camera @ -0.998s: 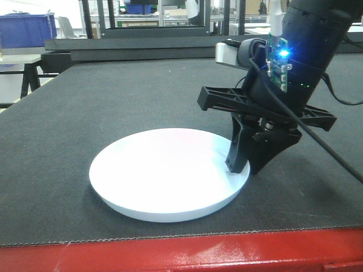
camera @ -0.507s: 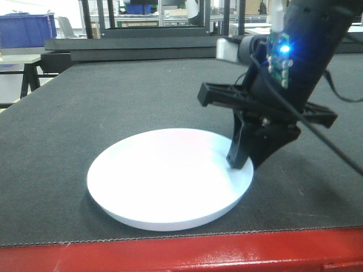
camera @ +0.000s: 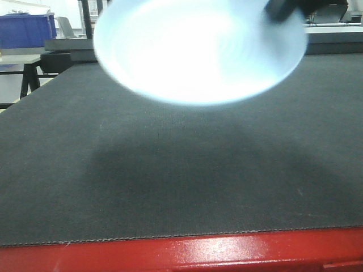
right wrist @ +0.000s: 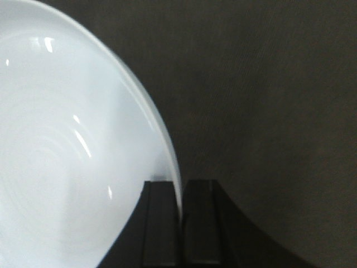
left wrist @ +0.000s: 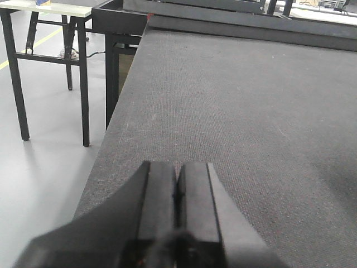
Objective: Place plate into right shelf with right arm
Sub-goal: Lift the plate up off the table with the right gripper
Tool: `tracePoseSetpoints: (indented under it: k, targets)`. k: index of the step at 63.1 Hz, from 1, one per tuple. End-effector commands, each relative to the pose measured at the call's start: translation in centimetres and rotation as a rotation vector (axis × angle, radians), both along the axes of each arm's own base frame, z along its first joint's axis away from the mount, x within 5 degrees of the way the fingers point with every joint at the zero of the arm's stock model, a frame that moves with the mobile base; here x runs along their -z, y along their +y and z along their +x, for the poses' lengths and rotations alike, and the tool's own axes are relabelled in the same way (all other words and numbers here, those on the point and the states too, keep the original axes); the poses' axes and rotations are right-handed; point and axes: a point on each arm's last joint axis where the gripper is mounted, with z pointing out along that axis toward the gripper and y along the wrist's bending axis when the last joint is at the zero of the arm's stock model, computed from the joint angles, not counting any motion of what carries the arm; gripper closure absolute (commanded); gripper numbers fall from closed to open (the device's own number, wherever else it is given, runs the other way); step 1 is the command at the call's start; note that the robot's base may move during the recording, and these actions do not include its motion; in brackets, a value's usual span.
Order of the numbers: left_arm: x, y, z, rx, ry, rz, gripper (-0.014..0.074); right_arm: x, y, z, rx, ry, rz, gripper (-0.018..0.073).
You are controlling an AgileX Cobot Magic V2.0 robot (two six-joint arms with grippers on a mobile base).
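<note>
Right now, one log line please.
right claw: shut on plate rim | plate: in air above table | left claw: shut, empty

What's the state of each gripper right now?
Left gripper: jaws shut, holding nothing.
Right gripper: jaws shut on the rim of the plate.

right gripper (right wrist: 179,190) pinching plate (right wrist: 72,139); left gripper (left wrist: 177,172) — closed

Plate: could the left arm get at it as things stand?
Probably not readily. The plate is in the air, its rim clamped in the right end effector. The left end effector is shut low over the mat, with the plate out of its view.
</note>
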Motion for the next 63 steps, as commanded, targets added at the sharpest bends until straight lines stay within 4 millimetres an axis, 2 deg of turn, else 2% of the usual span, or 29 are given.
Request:
tracePoseSetpoints:
  k: [1, 8, 16, 24, 34, 45, 63]
  targets:
    - [-0.5, 0.0, 0.0, 0.002, -0.086, -0.011, 0.0643, -4.6, -1.8, -2.9, 0.008, -0.221, 0.061, 0.0504]
    - [-0.5, 0.0, 0.0, 0.002, -0.086, -0.011, 0.0643, -6.9, -3.6, -6.4, 0.016, -0.35, 0.117, 0.0504]
    - [-0.5, 0.0, 0.0, 0.002, -0.086, -0.011, 0.0643, -7.7, -5.3, -9.7, 0.034, -0.498, 0.182, 0.0504]
    - [-0.5, 0.0, 0.0, 0.002, -0.086, -0.011, 0.0643, -6.9, -7.0, -12.6, 0.055, -0.627, 0.244, 0.0504]
    - [-0.5, 0.0, 0.0, 0.002, -0.086, -0.011, 0.0643, -4.4, -8.5, -15.5, 0.081, -0.764, 0.317, 0.0504]
    - [-0.5, 0.0, 0.0, 0.002, -0.086, -0.011, 0.0643, -2.1, -9.4, -16.7, 0.108, -0.876, 0.377, 0.0504]
    - [-0.5, 0.0, 0.0, 0.002, -0.086, -0.011, 0.0643, -0.2, -9.3, -16.3, 0.118, -0.881, 0.379, 0.0504]
